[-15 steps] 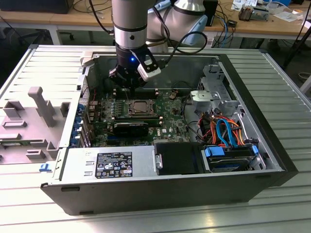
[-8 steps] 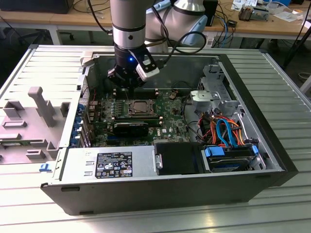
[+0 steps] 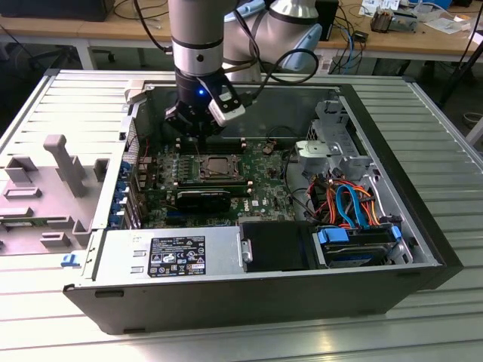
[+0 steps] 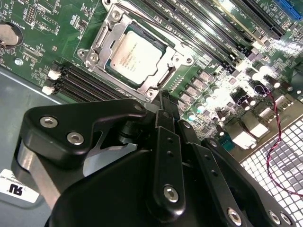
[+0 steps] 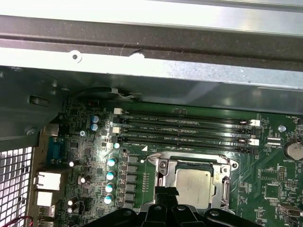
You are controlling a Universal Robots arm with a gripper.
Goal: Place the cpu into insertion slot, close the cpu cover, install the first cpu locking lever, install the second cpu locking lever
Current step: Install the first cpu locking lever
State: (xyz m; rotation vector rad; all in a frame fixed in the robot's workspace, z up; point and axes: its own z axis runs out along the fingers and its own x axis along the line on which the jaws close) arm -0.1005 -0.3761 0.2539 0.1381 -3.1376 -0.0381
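**Where everything sits in the case**

You've got the cpu seated in the insertion slot, with the cpu cover lying around it. Memory slots run between the socket and the case wall. In the exterior view, the gripper hangs just behind the socket, and the drive bay sits toward that view's right.

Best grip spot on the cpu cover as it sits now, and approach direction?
The cpu cover lies flat around the cpu, so its faces give no purchase. Judging by that pose, come from straight above and hook a rim edge, likely the tabbed side nearest the gripper, clear of the memory slots.
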